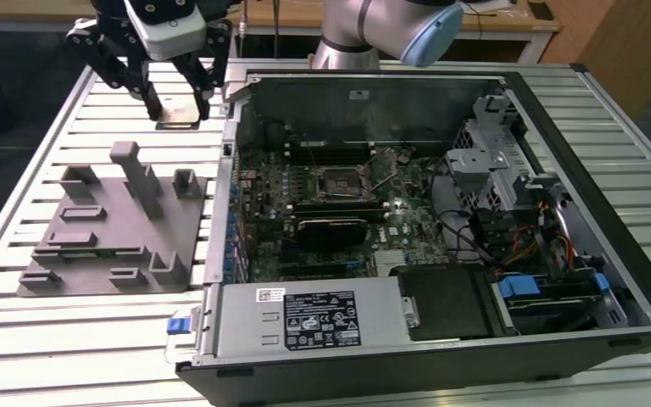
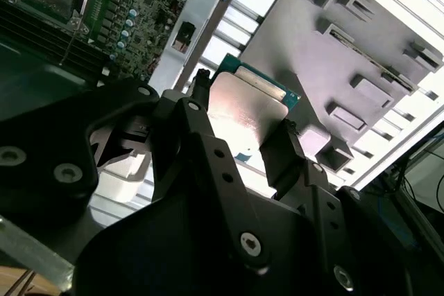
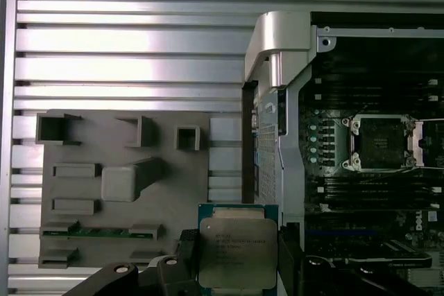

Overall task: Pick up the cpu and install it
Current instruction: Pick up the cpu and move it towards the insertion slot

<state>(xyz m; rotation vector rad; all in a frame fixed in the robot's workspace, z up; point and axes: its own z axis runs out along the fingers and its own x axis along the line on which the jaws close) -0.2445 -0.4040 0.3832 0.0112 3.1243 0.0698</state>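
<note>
Pinched at two opposite edges, the cpu (image 3: 236, 251) sits flat between the fingers of the end effector (image 3: 237, 263) with its silvery top towards the wrist cameras. I judge this hold keeps the underside free and the chip level, and it hangs just outside the open computer case (image 1: 233, 144), off the case's far corner on the exterior view's left. Inside the case the black socket (image 3: 380, 142) looks uncovered and lies well apart from the chip, with the case's side wall between them, while outside the case a grey fixture (image 1: 111, 229) lies on the slatted surface (image 1: 77, 348).
</note>
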